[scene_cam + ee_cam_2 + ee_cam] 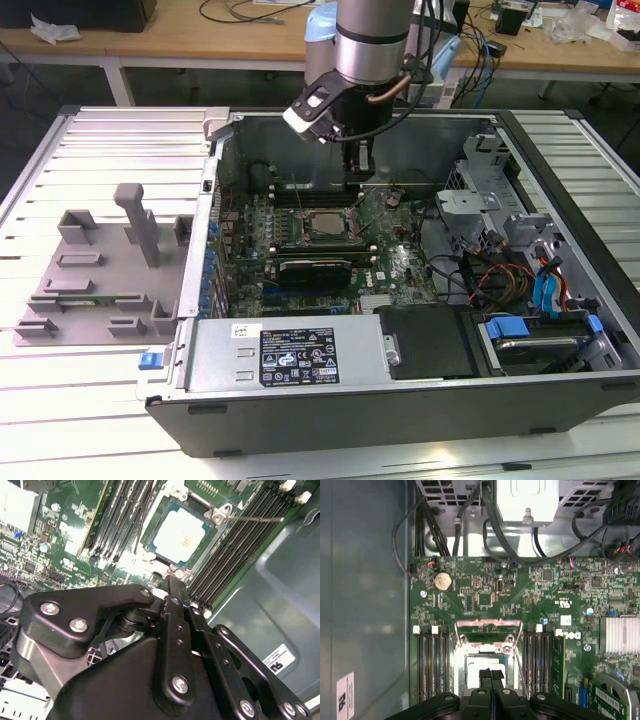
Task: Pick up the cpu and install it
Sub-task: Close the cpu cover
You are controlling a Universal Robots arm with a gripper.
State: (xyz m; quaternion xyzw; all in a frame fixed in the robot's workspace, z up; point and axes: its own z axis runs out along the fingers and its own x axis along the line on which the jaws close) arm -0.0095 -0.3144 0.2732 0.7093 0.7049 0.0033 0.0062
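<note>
Closed gripper (491,674) near socketed cpu (181,535); white case label (345,692) illegible.

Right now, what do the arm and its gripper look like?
The arm is a silver-grey cylinder with a pale blue joint cap. Black cables and a copper-coloured tube run beside it, with a white box at the wrist. The gripper is matte black, its links pinned by silver screws.

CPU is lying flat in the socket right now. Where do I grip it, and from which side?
Probably by two opposite edges of the cpu, coming straight down from above. It lies flat, plate up, in the socket, with memory slots flanking it, so no sideways approach looks open.
</note>
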